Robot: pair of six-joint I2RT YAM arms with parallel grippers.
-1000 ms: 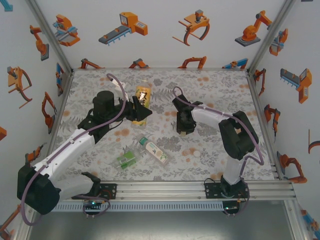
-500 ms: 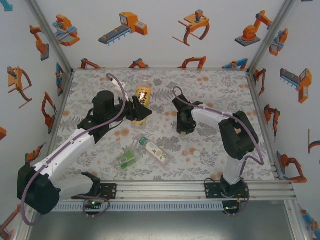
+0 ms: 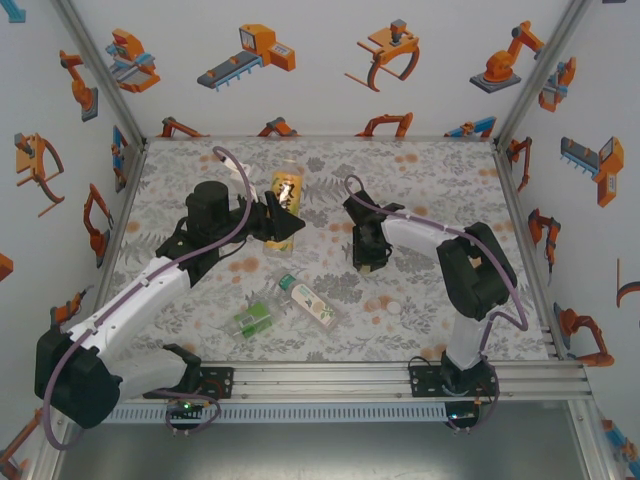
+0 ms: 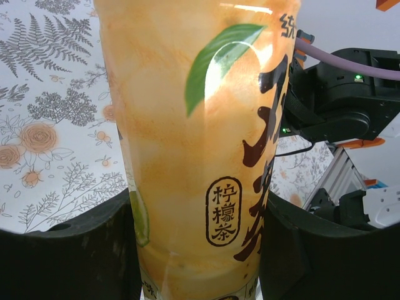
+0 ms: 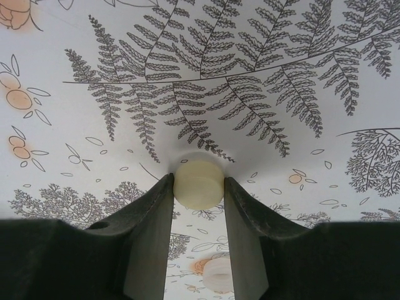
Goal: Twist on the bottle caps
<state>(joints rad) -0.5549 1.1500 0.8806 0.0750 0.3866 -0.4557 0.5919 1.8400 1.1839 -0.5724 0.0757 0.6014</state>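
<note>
The table [image 3: 450, 180] is the biggest thing under me, covered in a soft pale cloth printed with grey ferns and orange flowers. The cloth lies flat around my right fingertips.

My left gripper [image 3: 283, 222] is clamped on the amber bottle [image 4: 187, 125], which is held up off the table on its side, at about 11 o'clock from the centre. It is a smooth, clear plastic cylinder with a glossy orange-yellow label, a green leaf and dark characters. Both matte black fingers [image 4: 62, 250] hug its lower body. From here I cannot see its neck.

The white-labelled bottle [image 3: 312, 304] and the green-labelled bottle [image 3: 255, 319] lie on their sides just beside each other at about 6 to 7 o'clock. Both are small and clear.

My right gripper [image 3: 368, 258] sits just to 3 o'clock of centre, pointing down. Its jaws are closed on the pale yellowish cap [image 5: 199, 184], a small, smooth, round plastic disc pinched at my fingertips and resting against the cloth. A loose white cap [image 3: 393, 307] lies at about 4 o'clock, well apart from the bottles.

I judge the step in hand to be picking up the first cap, with no cap screwed on yet. Next I must lift it without letting it slip. Then I carry it toward 10 o'clock, seat it square on the amber bottle's mouth and twist it while my left holds firm. The cap is slick and shallow, so a tilted start could cross the thread.
</note>
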